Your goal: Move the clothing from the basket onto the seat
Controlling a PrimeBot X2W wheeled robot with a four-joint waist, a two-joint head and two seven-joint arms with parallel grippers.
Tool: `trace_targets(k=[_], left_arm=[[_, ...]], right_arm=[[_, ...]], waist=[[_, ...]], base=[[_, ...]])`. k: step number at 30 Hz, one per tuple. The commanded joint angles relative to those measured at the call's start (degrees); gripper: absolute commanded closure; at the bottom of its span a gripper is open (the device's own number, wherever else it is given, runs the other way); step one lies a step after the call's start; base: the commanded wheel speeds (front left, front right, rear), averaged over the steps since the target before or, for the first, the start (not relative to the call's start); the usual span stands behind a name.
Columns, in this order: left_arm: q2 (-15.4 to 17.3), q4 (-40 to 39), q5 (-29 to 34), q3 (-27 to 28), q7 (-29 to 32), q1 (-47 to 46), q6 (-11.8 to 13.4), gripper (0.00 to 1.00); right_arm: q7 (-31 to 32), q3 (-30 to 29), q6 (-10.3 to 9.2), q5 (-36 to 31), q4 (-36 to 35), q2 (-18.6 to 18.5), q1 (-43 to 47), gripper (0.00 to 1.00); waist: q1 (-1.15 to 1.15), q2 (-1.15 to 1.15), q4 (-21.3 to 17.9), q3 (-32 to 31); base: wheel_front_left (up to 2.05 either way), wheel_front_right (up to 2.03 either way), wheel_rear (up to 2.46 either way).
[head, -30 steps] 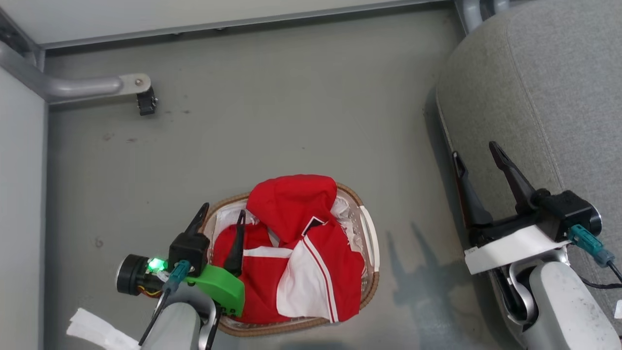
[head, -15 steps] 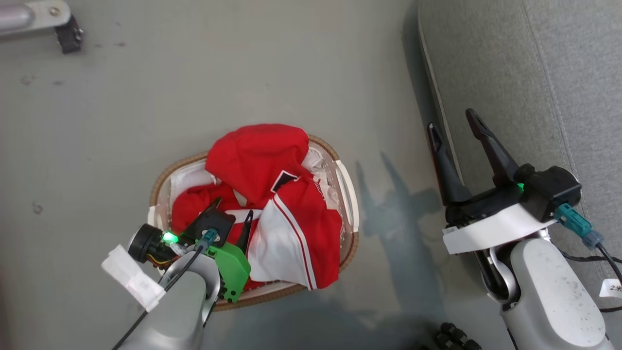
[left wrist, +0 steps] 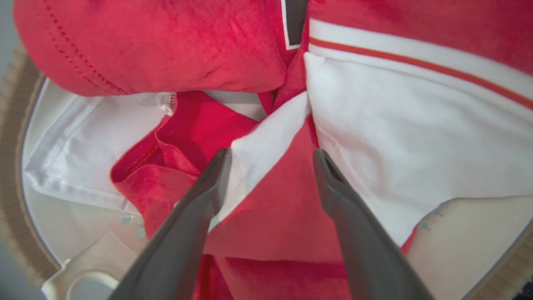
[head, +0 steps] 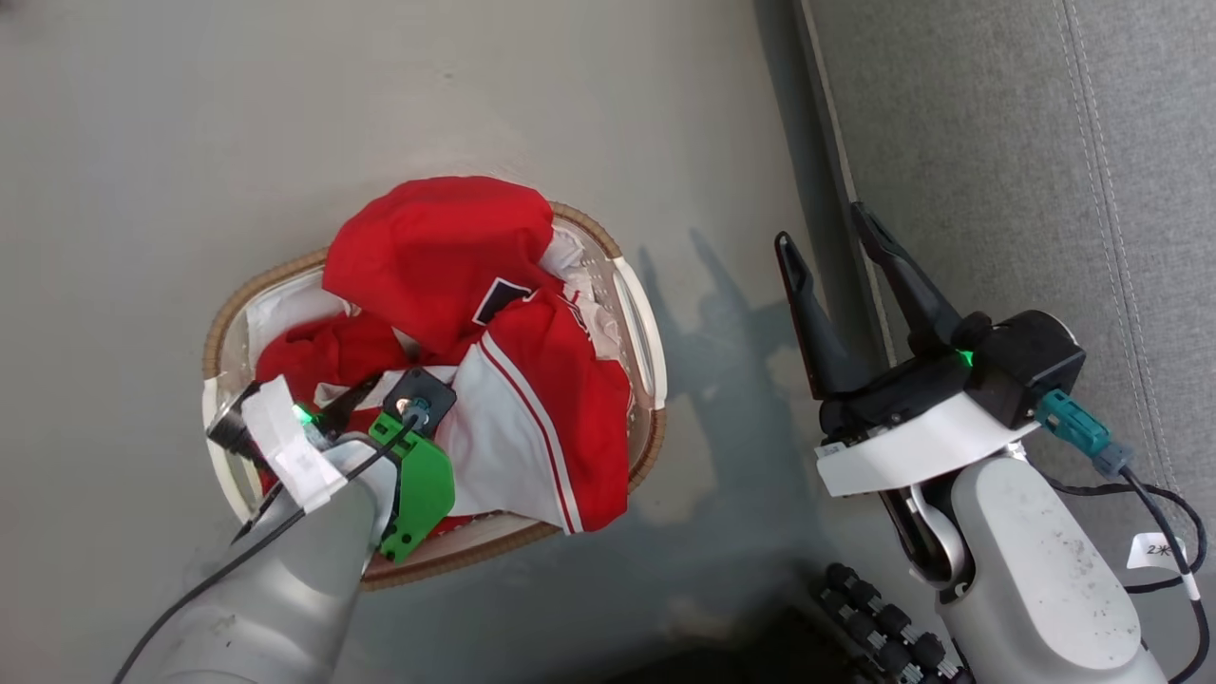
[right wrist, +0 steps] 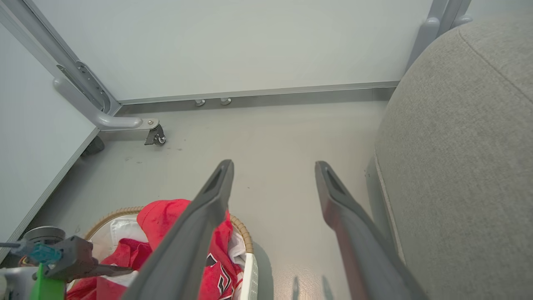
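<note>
The clothing [head: 446, 247], red with white panels and striped trim, is heaped in the basket [head: 638, 323], which stands on the floor. The left wrist view shows my left gripper [left wrist: 270, 154] open and low in the pile. Its fingers [left wrist: 200, 200] straddle a raised fold of red and white fabric [left wrist: 266, 137] without pinching it. My right gripper [head: 822, 225] hangs open and empty over the floor, beside the front edge of the grey seat [head: 997, 142]. The seat [right wrist: 458, 146] rises to the right of it.
Grey floor [head: 285, 114] surrounds the basket. In the right wrist view a metal frame leg with a caster [right wrist: 154, 135] stands at the back left, below pale wall panels [right wrist: 250, 41]. Black ribbed parts [head: 874, 617] lie near my base.
The head camera has tilted down, shifting the whole picture. My left gripper has dropped from the basket's left rim into the clothing. The right gripper stays open beside the seat.
</note>
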Motion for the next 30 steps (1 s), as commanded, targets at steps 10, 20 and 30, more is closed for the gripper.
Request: trace_targets(k=[10, 20, 30], left_arm=[[1.97, 1.92, 3.18, -4.33, 10.01, -5.13, 0.18, 0.00], [4.73, 2.28, 3.87, -9.38, 13.69, -5.42, -1.52, 0.00], [6.43, 2.34, 0.46, -13.50, 8.04, -3.26, -1.50, 1.00]], right_arm=[[-0.27, 2.27, -0.04, 1.10, 0.04, 1.01, -1.74, 0.00], [-0.27, 4.01, -0.04, 0.66, -0.41, 1.35, -3.49, 0.00], [-0.27, 3.79, -0.04, 0.78, 0.57, 1.45, -4.17, 0.00]], waist=[[-0.01, 0.00, -2.92, 4.24], [-0.01, 0.00, -4.96, 6.68], [-0.01, 0.00, -4.88, 4.37]], base=[[0.00, 0.00, 0.00], [0.00, 0.00, 0.00], [0.00, 0.00, 0.00]])
